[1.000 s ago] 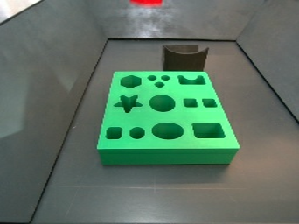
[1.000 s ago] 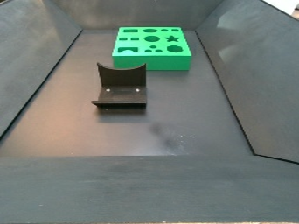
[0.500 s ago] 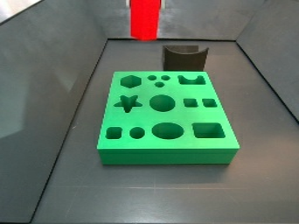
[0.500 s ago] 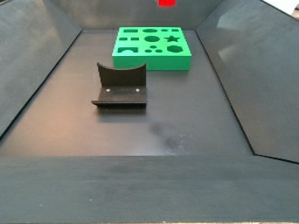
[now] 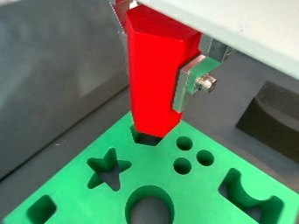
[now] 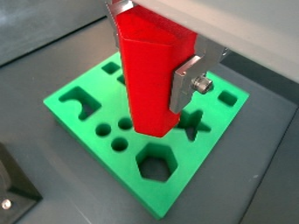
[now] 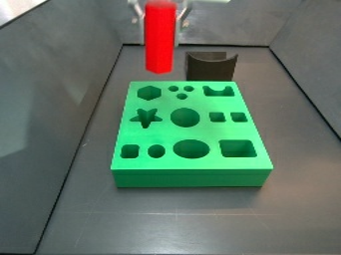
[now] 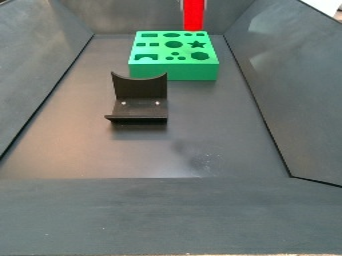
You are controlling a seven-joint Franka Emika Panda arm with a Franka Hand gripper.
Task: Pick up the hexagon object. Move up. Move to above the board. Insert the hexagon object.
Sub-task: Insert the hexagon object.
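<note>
Lower than half a second ago, the hexagon object (image 7: 160,38) now hangs upright above the far end of the board (image 7: 190,169), not yet touching it. Both wrist views show the hand (image 5: 158,74) clamped on the red peg's upper part, one silver finger (image 6: 187,83) pressed against its side (the opposite finger is hidden). In a wrist view, its lower end hovers near the hexagon hole (image 6: 156,164). Beyond the board stands the fixture (image 7: 210,66).

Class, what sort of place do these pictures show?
Probably a robot test bench: a dark walled tray, a fixture, and a tool holding the red hexagon object above the green board.
</note>
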